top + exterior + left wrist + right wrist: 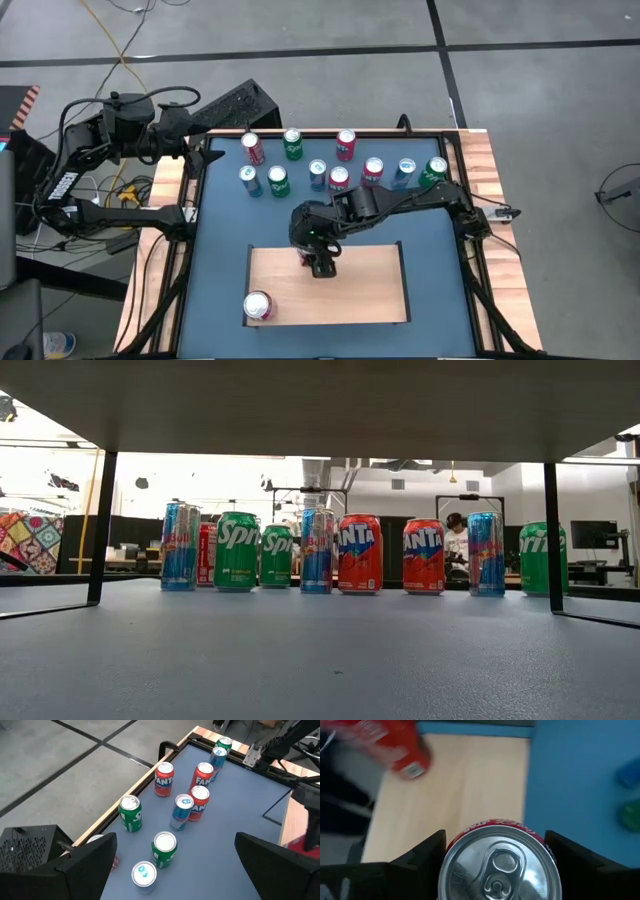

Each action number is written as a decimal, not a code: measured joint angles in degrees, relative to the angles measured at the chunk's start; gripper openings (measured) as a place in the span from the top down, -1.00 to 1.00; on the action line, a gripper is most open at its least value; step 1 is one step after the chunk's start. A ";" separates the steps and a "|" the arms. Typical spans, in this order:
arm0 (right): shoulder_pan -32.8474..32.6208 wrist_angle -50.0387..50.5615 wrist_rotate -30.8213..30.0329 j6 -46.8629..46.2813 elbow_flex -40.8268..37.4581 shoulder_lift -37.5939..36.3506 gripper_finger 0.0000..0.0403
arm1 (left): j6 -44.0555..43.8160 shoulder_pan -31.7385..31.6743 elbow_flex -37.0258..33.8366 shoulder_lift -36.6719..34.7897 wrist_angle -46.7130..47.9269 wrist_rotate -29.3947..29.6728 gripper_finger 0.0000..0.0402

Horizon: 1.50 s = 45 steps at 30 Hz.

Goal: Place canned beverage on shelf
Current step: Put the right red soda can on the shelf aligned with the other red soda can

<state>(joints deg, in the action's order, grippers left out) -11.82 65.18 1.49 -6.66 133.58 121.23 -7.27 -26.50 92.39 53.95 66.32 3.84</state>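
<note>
The shelf [370, 285] is a pale wooden board raised over the blue table; the low view shows its dark underside [320, 400]. My right gripper [320, 262] hangs over the shelf's far part and is shut on a red can [500, 870], partly visible in the high view [303, 258]. A second red can [258, 306] stands on its base at the shelf's near left corner, and shows blurred in the right wrist view [395, 745]. My left gripper [177, 870] is open and empty at the table's far left corner [205, 150]. My right gripper pinches the red can's side wall just below its top rim [451, 851] between its two fingers, one on each side. The fingers come from above, pointing down. The can stands upright, silver top up. Whether its base rests on the shelf I cannot tell.
Several cans, red, green and blue [340, 178], stand on the blue table [220, 260] beyond the shelf and show as a row in the low view [358, 553]. The shelf's black legs [100, 525] stand on the table. A black-railed wooden frame [490, 170] borders the table.
</note>
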 joint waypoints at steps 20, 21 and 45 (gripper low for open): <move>-4.28 -9.51 -9.00 -13.04 0.08 2.98 -0.42 | -1.44 0.02 -0.01 -0.02 0.00 -0.18 -0.95; -4.24 -9.90 -8.90 -13.07 0.20 3.40 -0.42 | -1.45 0.02 0.00 -0.04 0.01 -0.37 -0.95; -4.67 -16.14 -2.77 -11.39 0.35 3.76 -0.70 | -1.51 0.02 0.01 0.00 0.20 -0.48 -0.95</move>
<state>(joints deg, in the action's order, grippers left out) -16.49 49.05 -1.27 -18.06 133.93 124.99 -8.78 -26.48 92.40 53.95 66.52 3.36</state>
